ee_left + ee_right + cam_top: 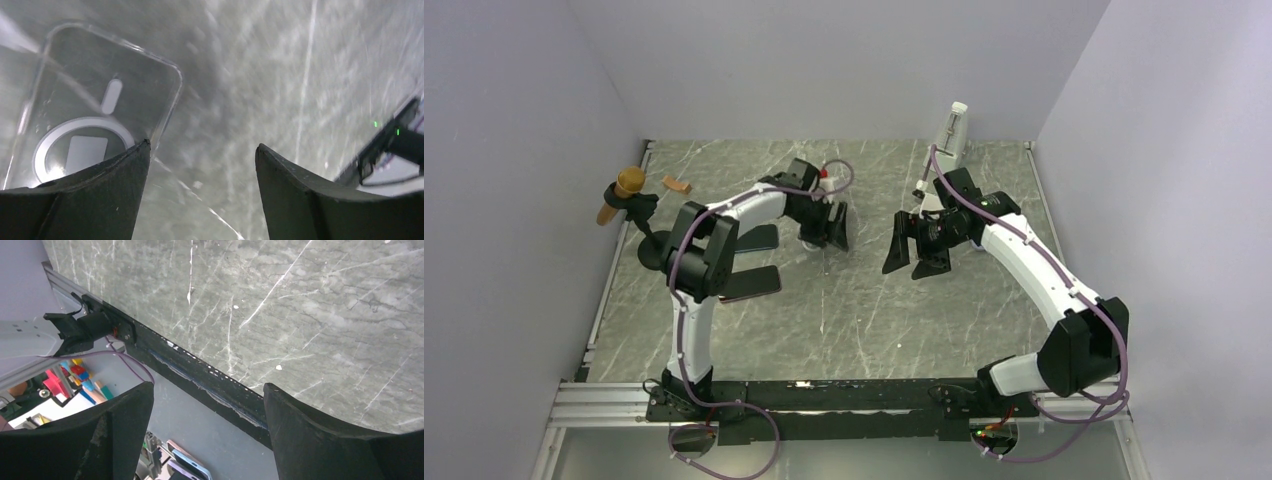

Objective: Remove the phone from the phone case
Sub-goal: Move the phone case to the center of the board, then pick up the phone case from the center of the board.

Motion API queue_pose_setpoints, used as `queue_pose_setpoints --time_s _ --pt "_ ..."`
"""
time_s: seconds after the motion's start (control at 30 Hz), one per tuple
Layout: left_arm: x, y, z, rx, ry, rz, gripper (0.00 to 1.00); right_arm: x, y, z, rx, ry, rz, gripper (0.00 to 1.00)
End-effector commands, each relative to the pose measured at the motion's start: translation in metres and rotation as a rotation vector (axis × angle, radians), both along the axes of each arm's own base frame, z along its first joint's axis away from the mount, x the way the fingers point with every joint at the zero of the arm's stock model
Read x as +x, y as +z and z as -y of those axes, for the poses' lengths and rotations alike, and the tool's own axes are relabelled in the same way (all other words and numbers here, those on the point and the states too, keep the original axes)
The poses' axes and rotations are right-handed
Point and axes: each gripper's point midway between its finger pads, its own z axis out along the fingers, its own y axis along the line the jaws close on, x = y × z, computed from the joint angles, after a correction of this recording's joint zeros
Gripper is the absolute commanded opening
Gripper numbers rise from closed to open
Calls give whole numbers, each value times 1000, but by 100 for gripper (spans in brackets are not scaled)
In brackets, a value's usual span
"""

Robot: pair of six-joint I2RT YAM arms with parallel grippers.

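The phone case is a clear shell with rounded corners and a white ring and bar on its back. It lies flat on the marble at the upper left of the left wrist view, and the table shows through it. My left gripper is open and empty just above the table, with its left finger over the case's near corner. From above, the left gripper is at mid table. My right gripper hangs open and empty to its right, and it also shows in the right wrist view. Two dark flat slabs lie under the left arm; I cannot tell whether either is the phone.
A gold microphone on a black stand and a small brown piece sit at the far left. A white upright stand is at the back. The table's black front rail runs below the right gripper, with several phones off the table beyond it.
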Motion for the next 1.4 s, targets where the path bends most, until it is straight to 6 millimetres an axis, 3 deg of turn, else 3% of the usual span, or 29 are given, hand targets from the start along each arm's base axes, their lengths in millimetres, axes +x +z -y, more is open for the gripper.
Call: queue_pose_setpoints --time_s 0.0,0.1,0.2,0.33,0.5,0.7,0.73,0.83,0.97,1.13,1.37 --pt "-74 21 29 -37 -130 -53 80 -1 3 0 30 11 61 83" --pt "-100 32 33 -57 -150 -48 80 -6 -5 7 4 10 75 83" --pt "-112 55 26 -65 -119 -4 84 -6 -11 15 -30 5 122 83" --pt "-125 94 9 -81 -47 73 98 3 -10 20 -49 7 232 83" --pt "-147 127 -26 -61 98 119 99 18 -14 12 -50 74 343 81" --pt "-185 124 -97 62 448 27 99 24 -35 -36 -164 324 437 80" --pt "-193 124 -106 73 479 19 99 25 -46 -45 -202 382 436 79" --pt "-205 139 -139 99 592 108 99 26 -66 -73 -276 535 458 77" --pt "-221 173 -182 81 730 270 99 40 -85 -104 -345 711 501 72" --pt "-240 206 -197 -78 723 472 99 55 -113 -132 -420 795 513 67" --pt "-251 209 -195 -75 612 523 99 58 -154 -148 -458 887 478 60"
